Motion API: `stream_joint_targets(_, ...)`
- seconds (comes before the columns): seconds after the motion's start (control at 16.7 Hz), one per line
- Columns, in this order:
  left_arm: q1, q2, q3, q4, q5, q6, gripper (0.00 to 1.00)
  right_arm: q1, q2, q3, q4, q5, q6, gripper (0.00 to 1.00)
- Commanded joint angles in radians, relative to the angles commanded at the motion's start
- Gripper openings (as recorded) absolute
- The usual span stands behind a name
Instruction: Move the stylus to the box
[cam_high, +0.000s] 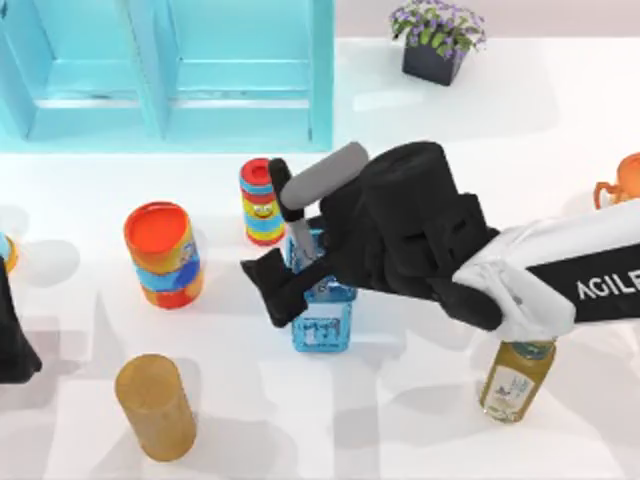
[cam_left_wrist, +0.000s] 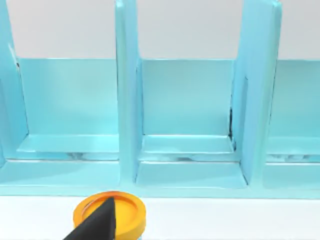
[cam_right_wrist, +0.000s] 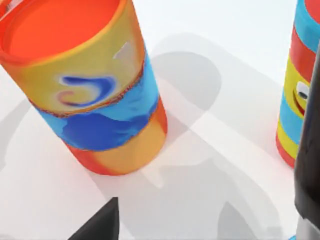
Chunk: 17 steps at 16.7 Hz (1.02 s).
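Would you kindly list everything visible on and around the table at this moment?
shelf unit: one, turquoise, far left of the table.
potted plant: one, purple flowers in a dark pot, far side, right of centre.
striped toy: one, red, yellow and blue, mid-table.
orange-lidded can: one, orange, yellow and blue, left of centre.
tan cylinder: one, near left.
blue box: one, clear blue, centre, under the right pincer.
stylus: one, black and silver, above the box.
bottle: one, yellowish, near right.
orange object: one, right edge.
right pincer: black, centre, at the stylus.
left pincer: black, left edge, parked.
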Motion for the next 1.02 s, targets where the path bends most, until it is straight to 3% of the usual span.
stream_joint_targets(0.54,0.000,0.000,0.000,0.000,0.000,0.000,1.00,-0.022,-0.036,0.004,-0.037,-0.026,-0.012,0.00)
stream_joint_targets(1.02,0.000,0.000,0.000,0.000,0.000,0.000,1.00,-0.273,-0.394,0.047,-0.504,-0.237,-0.166,0.00)
